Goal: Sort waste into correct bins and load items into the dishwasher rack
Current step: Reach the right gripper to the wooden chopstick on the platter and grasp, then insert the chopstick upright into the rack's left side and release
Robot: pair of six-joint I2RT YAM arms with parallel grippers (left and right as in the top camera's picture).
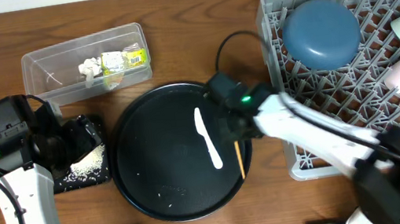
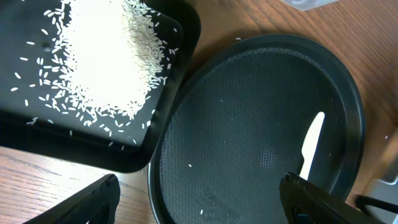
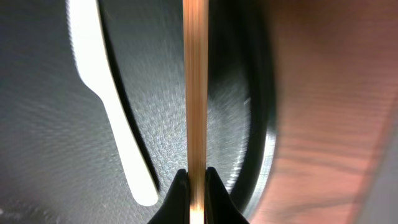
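One thin wooden chopstick [image 3: 196, 87] pinched between the closed tips of the right gripper [image 3: 196, 178], stretching straight ahead of the jaws by the rim of the round black tray [image 3: 266, 143], white plastic knife [image 3: 115, 130] just to their left; liable to swivel or slip from so narrow a hold; left gripper [image 2: 199, 186] spread wide, empty.

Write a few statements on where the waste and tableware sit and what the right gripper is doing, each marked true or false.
1. The rice lies in the shallow black tray. True.
2. The knife is in the rack. False: it lies on the round tray.
3. The right gripper is closed on the chopstick. True.
4. The wrapper lies on the round tray. False: it is in the clear tub, beside the tissue.
5. The blue dish sits in the rack. True.
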